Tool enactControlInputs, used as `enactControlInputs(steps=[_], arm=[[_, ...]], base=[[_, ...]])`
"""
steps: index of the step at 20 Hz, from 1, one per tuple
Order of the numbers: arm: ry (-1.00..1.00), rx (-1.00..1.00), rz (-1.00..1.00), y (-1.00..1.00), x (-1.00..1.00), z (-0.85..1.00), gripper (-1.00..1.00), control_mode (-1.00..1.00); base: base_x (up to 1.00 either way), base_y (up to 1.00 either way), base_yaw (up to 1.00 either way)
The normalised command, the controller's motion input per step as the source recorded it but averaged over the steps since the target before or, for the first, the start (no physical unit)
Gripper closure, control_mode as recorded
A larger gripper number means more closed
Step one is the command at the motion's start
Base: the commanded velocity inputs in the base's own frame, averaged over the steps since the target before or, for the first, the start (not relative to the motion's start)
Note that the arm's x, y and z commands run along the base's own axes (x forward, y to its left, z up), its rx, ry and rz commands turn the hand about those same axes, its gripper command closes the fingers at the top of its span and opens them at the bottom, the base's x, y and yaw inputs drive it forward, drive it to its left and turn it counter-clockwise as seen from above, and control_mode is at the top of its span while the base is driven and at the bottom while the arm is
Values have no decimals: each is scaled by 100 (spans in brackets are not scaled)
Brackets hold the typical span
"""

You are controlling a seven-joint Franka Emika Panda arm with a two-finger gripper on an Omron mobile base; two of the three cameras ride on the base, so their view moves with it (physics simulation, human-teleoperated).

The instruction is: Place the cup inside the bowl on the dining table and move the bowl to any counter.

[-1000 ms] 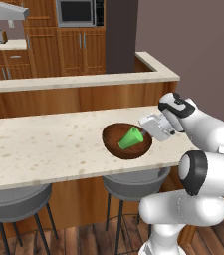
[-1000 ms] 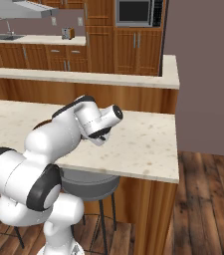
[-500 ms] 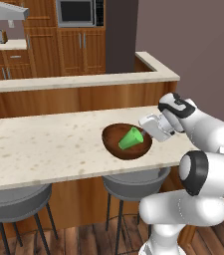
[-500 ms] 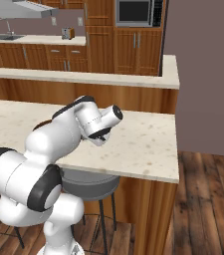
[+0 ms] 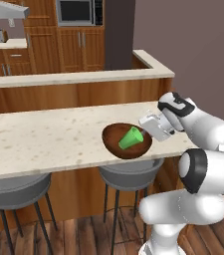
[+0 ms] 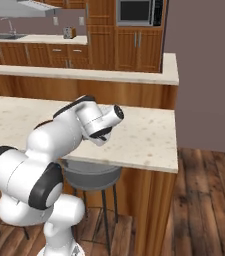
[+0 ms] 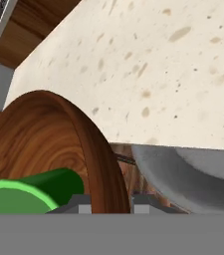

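The dark brown wooden bowl (image 5: 114, 138) is held in the air over the front edge of the dining table (image 5: 44, 139). The bright green cup (image 5: 131, 138) lies tilted inside it. My gripper (image 5: 149, 135) reaches in from the right and is shut on the bowl's right rim. In the hand view the bowl's rim (image 7: 101, 164) runs up between the two fingertips (image 7: 82, 204), and my gripper (image 7: 108, 206) clamps it. The cup (image 7: 29, 191) shows at the lower left inside the bowl, and the speckled table (image 7: 158, 64) lies beyond it.
Grey round stools (image 5: 128, 174) (image 5: 14, 191) stand under the table's front edge, one right below the bowl (image 7: 193, 174). A raised wood-fronted ledge (image 5: 73, 77) runs behind the table. A counter (image 6: 34, 38) over wooden cabinets lies far back left.
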Motion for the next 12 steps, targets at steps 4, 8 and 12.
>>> enactControlInputs(steps=[4,8,12], arm=[[0,0,0,0,0,0,100,100],[0,0,0,0,0,0,100,100],[0,0,0,0,0,0,100,100]], base=[[-71,-49,-1],[-12,-68,0],[0,-84,0]])
